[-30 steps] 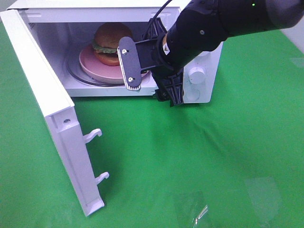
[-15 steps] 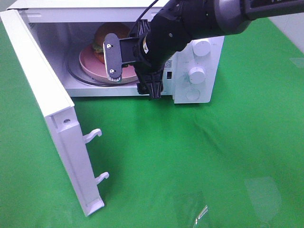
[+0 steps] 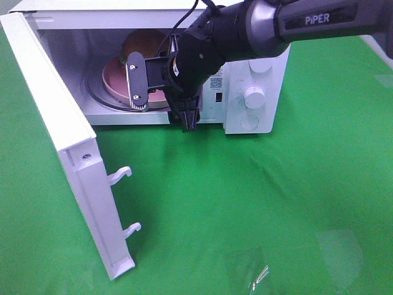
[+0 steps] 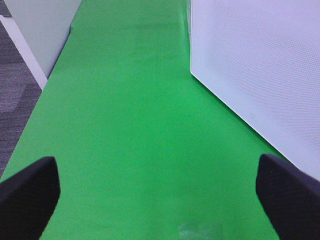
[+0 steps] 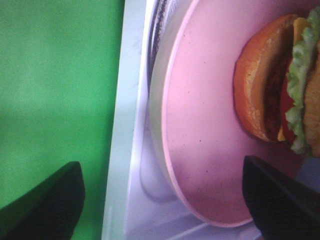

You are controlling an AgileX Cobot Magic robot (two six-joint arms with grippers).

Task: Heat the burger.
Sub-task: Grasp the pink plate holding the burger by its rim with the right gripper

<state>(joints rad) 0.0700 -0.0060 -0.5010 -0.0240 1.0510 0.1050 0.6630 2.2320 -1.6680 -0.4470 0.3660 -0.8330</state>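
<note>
Right gripper (image 3: 161,95): jaws spread wide, nothing between them. It hangs at the oven mouth, one finger (image 3: 136,80) in front of the plate's near rim, the other finger (image 3: 189,117) low, over the sill at the front edge. Wrist view: both fingertips (image 5: 47,207) show as dark corners, well apart; the plate edge and sill lie between them. No contact with plate or burger can be made out.

Right arm (image 3: 307,21): black and grey, comes in from 2 o'clock across the top of the oven's control panel.

Burger (image 3: 142,42): inside the oven, on the plate (image 3: 115,78), toward 12 o'clock of the gripper. Partly hidden by the arm in the high view. Wrist view gives it clearly: burger (image 5: 280,95) with brown bun, green lettuce, seated off-centre on the plate (image 5: 205,145). Plate rests on the glass turntable (image 3: 95,92).

Oven (image 3: 258,117): white, door (image 3: 58,135) swung wide open toward 7 o'clock, two latch hooks (image 3: 120,175) on its inner edge. Knobs (image 3: 254,96) on the panel at 3 o'clock of the gripper.

Left gripper (image 4: 160,197): wide open, empty, over bare green cloth (image 4: 125,125); white perforated panel (image 4: 260,65) just beside it. Not seen in the high view.

Cloth (image 3: 258,209) covers the whole table.
</note>
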